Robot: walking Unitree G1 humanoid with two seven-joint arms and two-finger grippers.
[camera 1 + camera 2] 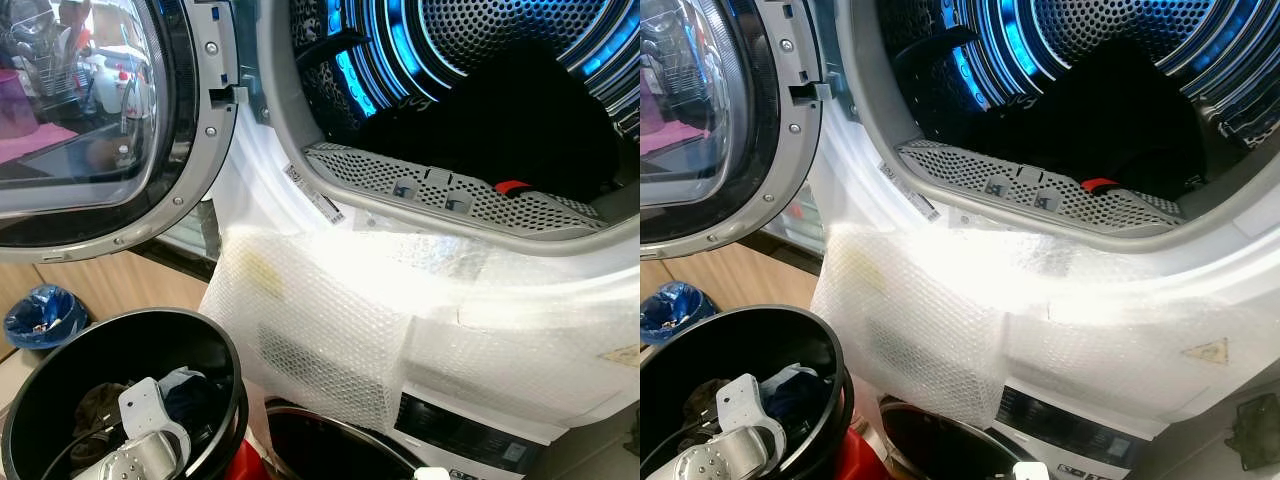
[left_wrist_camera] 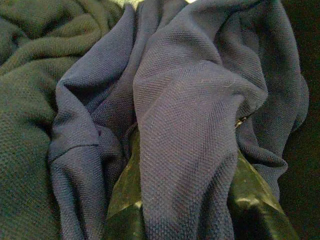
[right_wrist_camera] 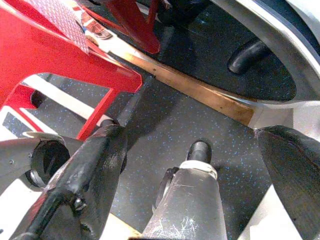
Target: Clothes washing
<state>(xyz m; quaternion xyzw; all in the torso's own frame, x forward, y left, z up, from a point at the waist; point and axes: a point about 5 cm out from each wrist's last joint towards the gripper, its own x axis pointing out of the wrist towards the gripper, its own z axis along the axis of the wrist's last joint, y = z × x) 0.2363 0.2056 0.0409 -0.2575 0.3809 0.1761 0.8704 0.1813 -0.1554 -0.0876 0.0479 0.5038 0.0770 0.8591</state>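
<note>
Front-loading washer: round glass door (image 1: 90, 120) swung wide to the robot's left, perforated steel drum (image 1: 480, 40) lit blue inside. A dark heap of clothes (image 1: 520, 110) already sits low in the drum, with a small red item (image 1: 512, 187) at the drum lip. Machine front below the opening is draped in white bubble wrap (image 1: 330, 320).

Black round plastic bucket (image 1: 60, 380) stands at lower left of the washer, just beside it. Left arm's silver wrist (image 1: 140, 450) is down inside it. In the left wrist view the left gripper (image 2: 185, 220) has its fingers (image 2: 125, 200) closed on a fold of navy knit garment (image 2: 185, 125), which lies against a dark green knit garment (image 2: 30, 100), both in the bucket.

Right gripper (image 3: 190, 170) hangs idle over dark speckled floor (image 3: 165, 120), fingers spread, nothing between them, next to a red frame (image 3: 60, 55).

My read: partway done. Some load in, at least two pieces left in the bucket; door not yet shut.

Clearance: lift has to clear the bucket rim, then the bubble-wrapped front and grey drum lip (image 1: 450, 190). Open door flanks the left side, so room there is tight; the opening itself is wide.
</note>
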